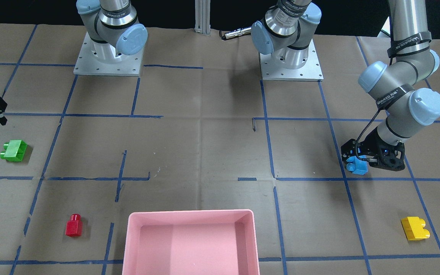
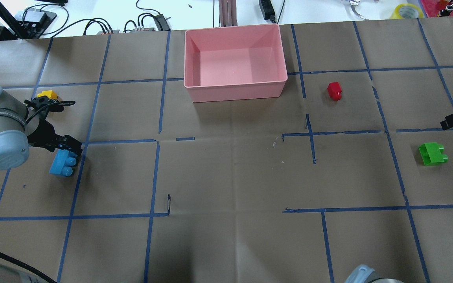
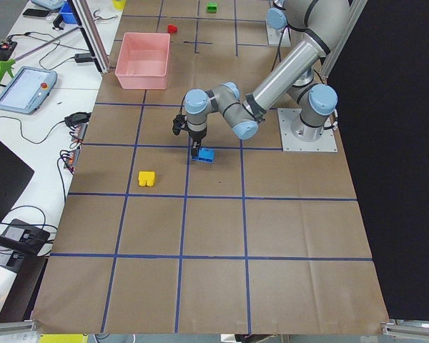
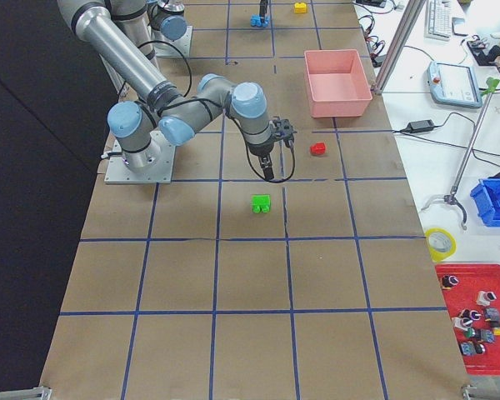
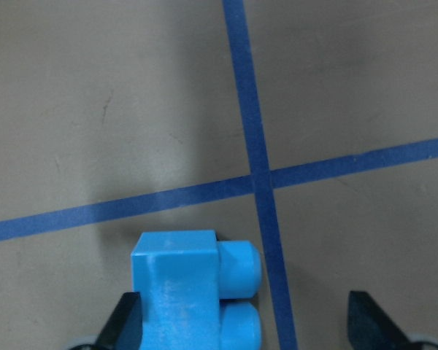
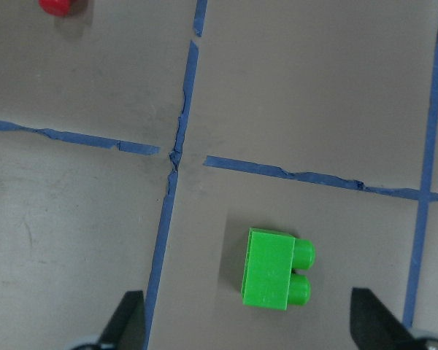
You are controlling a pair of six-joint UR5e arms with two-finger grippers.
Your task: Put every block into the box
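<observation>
The blue block (image 5: 182,292) lies on the table between the fingers of my open left gripper (image 5: 244,313), close to one finger; it also shows in the overhead view (image 2: 62,165). My right gripper (image 6: 244,313) is open and empty, hovering over the green block (image 6: 277,270), which lies on the paper (image 2: 432,153). The red block (image 2: 334,90) lies beside the pink box (image 2: 234,88), which is empty. The yellow block (image 2: 48,94) lies just beyond my left gripper (image 2: 67,147).
The table is covered in brown paper with a blue tape grid. The two arm bases (image 1: 107,57) stand at the robot's edge. Cables and devices (image 2: 34,17) lie beyond the table's far edge.
</observation>
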